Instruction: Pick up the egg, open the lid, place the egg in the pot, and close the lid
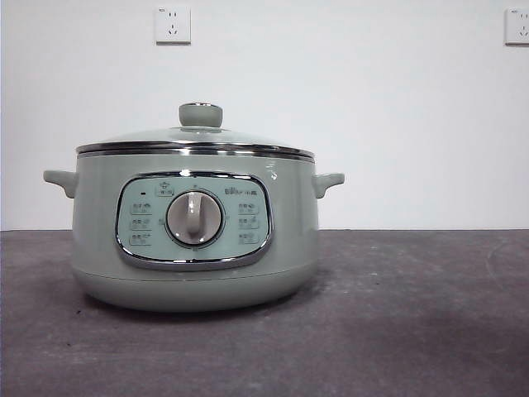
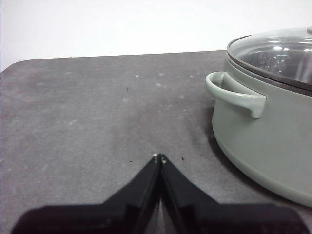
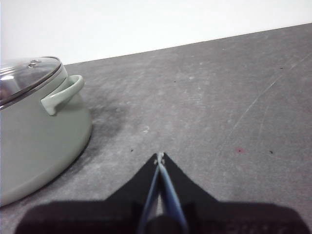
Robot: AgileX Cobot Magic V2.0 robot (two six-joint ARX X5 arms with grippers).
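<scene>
The sage-green pot (image 1: 194, 240) stands on the grey table, left of centre in the front view. The pale green glass lid (image 1: 196, 137) sits shut on it, its knob (image 1: 201, 114) on top. The egg is not in view. My left gripper (image 2: 160, 157) is shut and empty above the table, apart from the pot (image 2: 263, 141) and its side handle (image 2: 236, 95). My right gripper (image 3: 159, 156) is shut and empty on the pot's other side, apart from the pot (image 3: 34, 141) and its handle (image 3: 62, 95). Neither gripper shows in the front view.
The grey table (image 1: 413, 314) has a white wall behind it, with two wall sockets, one (image 1: 172, 25) above the pot and one (image 1: 517, 26) at the far right. A control panel with a dial (image 1: 195, 218) faces the front camera.
</scene>
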